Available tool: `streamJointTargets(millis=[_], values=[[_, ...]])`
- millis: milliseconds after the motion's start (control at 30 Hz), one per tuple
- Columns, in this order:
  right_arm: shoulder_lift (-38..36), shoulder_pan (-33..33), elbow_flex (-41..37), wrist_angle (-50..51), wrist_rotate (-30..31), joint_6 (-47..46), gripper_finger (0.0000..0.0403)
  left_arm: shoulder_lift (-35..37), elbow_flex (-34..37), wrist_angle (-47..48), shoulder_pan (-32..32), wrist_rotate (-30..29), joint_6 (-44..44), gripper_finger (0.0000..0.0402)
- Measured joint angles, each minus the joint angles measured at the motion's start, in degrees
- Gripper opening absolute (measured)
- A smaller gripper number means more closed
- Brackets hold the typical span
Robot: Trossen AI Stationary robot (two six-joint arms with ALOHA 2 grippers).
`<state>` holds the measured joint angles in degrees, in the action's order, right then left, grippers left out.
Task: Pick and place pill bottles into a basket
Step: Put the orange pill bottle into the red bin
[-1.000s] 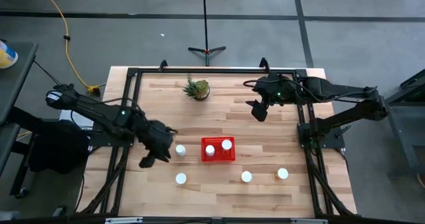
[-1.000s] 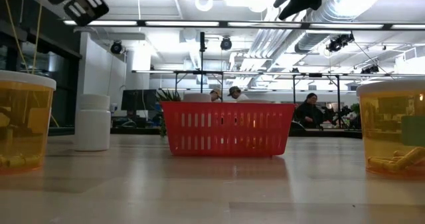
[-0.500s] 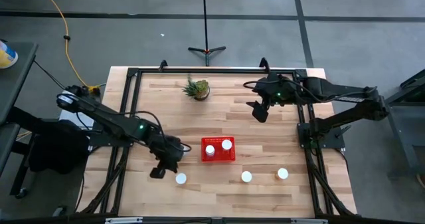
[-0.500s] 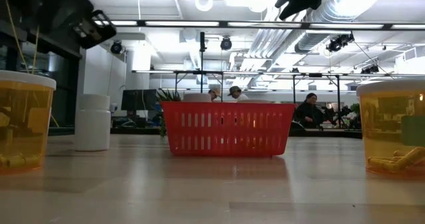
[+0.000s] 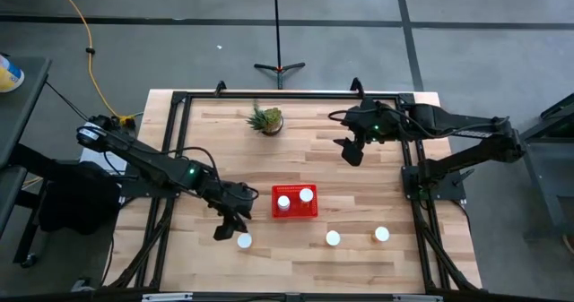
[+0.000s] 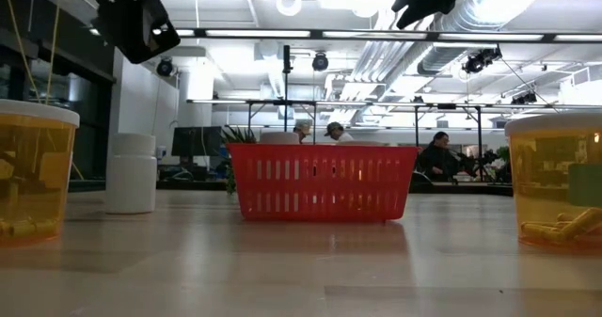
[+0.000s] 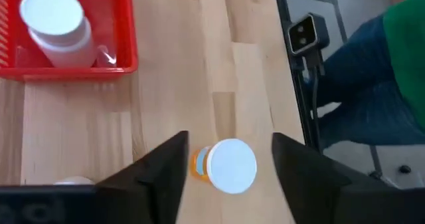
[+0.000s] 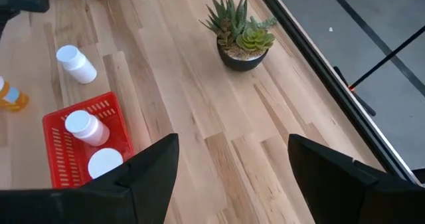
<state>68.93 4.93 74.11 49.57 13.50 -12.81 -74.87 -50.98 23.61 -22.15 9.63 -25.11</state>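
The red basket (image 5: 294, 201) stands mid-table with two white-capped pill bottles (image 5: 283, 202) in it. My left gripper (image 7: 229, 141) hovers open just left of the basket, near the table's front. An orange pill bottle with a white cap (image 7: 229, 165) stands on the table below, between its fingers and apart from them. A white pill bottle (image 8: 76, 63) stands left of the basket, hidden under my left arm in the high view. Two more pill bottles (image 5: 333, 238) (image 5: 381, 235) stand near the front edge. My right gripper (image 5: 350, 151) waits open, high at the far right.
A small potted plant (image 5: 266, 119) stands at the far middle of the table. A black frame (image 5: 179, 141) runs along the table's left, right and far sides. A person's legs (image 7: 372, 84) show beyond the near edge. Bare wood lies between the basket and the plant.
My left gripper has gone from beside the white bottle toward the table's near edge and slightly right, sinking a little, and now hangs over the orange bottle. In the low view its fingers stand wider apart than before. No bottle has moved.
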Motion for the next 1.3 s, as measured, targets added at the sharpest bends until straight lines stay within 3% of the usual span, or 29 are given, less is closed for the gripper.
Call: streamJointTargets(millis=[133,233,567,867,1300], values=[[0.00,0.02,0.00,0.84,0.01,0.36,0.0273,0.00,0.00,0.08,0.00,-0.03,-2.82,0.0303],[0.00,0.01,0.00,1.54,0.02,0.44,0.0273,-0.93,0.00,-0.27,-0.53,3.70,-5.22,0.0324],[0.00,0.02,0.07,3.17,0.04,0.91,0.0273,-8.02,0.07,-0.78,-5.05,10.99,-9.92,0.0333],[0.00,0.07,0.07,3.01,0.43,1.50,0.0273,-7.55,-1.27,-0.19,-4.87,3.99,-8.22,0.0333],[0.00,0.07,0.07,2.92,0.50,1.15,0.0273,-8.68,-1.25,3.62,-4.85,-0.31,-3.28,0.0333]])
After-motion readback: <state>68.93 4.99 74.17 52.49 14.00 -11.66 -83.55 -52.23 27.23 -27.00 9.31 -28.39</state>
